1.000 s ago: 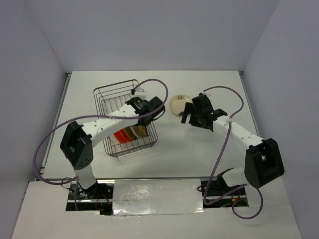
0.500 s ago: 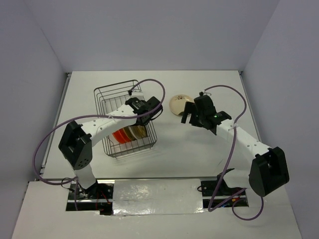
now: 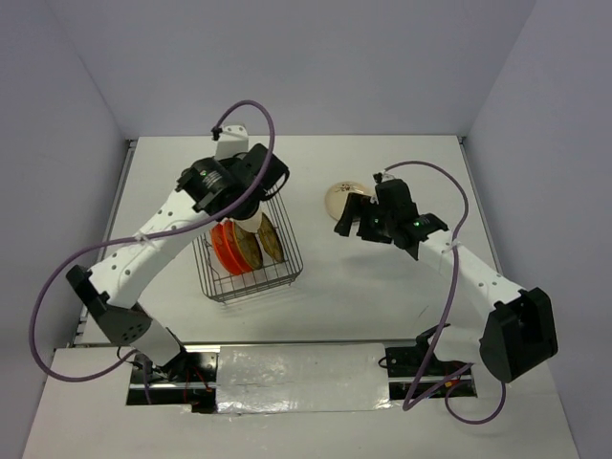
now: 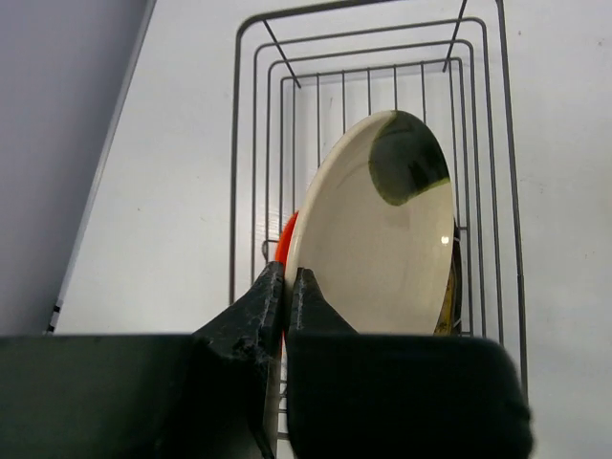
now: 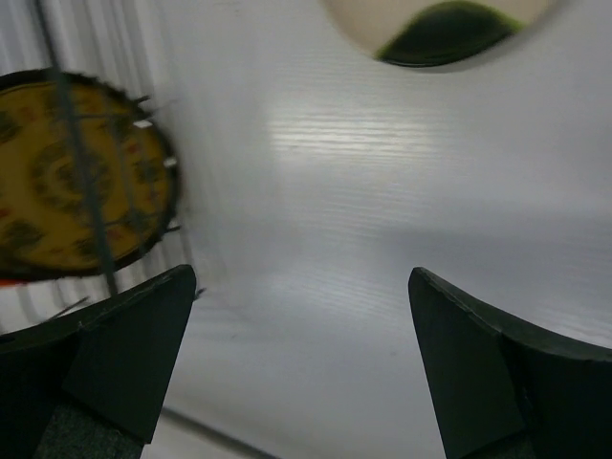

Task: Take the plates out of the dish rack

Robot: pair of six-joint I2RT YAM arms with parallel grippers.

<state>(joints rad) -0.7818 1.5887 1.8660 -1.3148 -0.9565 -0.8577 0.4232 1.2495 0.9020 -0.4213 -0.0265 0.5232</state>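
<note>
Pinching with left jaws a glossy round cream plate (image 4: 382,249) over thin wire rack (image 3: 251,279). Holding right jaws wide above smooth desk (image 5: 316,239).

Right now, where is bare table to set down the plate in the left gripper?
Bare: the table between the dish rack and the near edge, and the far strip behind the rack. Crowded: between the rack and the flat cream plate, where the open right gripper hangs.
</note>
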